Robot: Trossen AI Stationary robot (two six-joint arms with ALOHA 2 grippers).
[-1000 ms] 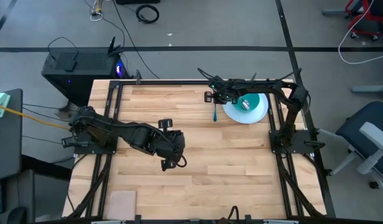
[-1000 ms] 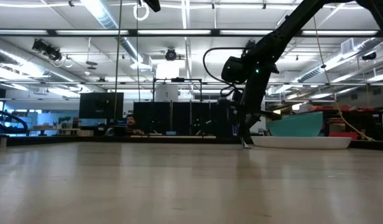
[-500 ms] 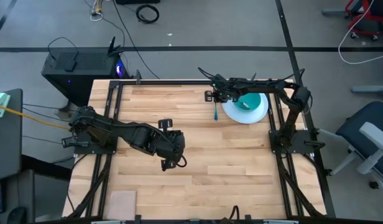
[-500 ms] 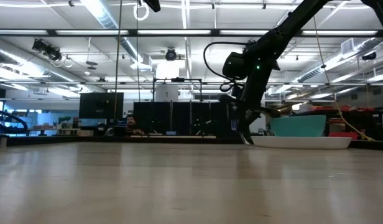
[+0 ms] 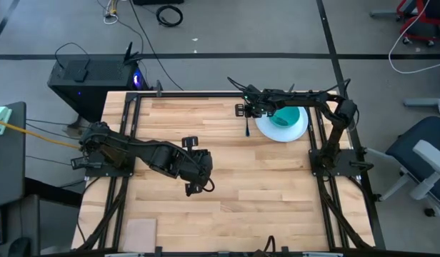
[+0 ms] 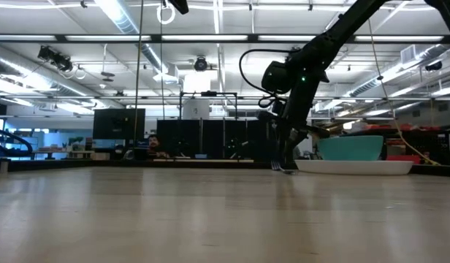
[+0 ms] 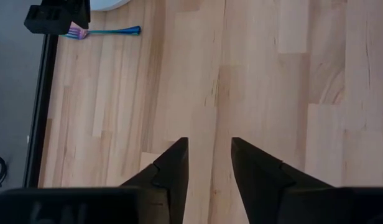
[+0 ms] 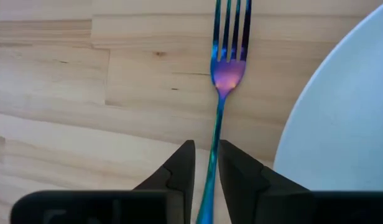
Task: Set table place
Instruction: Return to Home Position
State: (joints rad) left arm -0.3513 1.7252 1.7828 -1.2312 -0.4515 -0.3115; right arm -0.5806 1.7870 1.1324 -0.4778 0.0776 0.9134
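A blue-handled fork (image 5: 246, 130) lies flat on the wood table, just left of the white plate (image 5: 277, 134) that holds the teal bowl (image 5: 290, 116). My right gripper (image 5: 250, 112) hangs over the fork's far part. Its fingers (image 8: 182, 171) are a narrow gap apart, one on each side of the handle (image 8: 215, 134), with the tines (image 8: 232, 25) ahead of them. I see no touch. My left gripper (image 5: 196, 188) is open and empty over the table's middle (image 7: 209, 142). The fork also shows in the left wrist view (image 7: 107, 31). The spoon is out of view.
A tan pad (image 5: 141, 232) lies at the table's near left corner. Black rails (image 5: 127, 135) run along the table's sides. Bare wood (image 5: 277, 185) lies between the two arms. In the low view the plate (image 6: 356, 167) and bowl (image 6: 349, 147) stand at the right.
In the low view my right gripper has gone up a little. The fork, which stood steeply under it, now lies flat on the table beside the plate.
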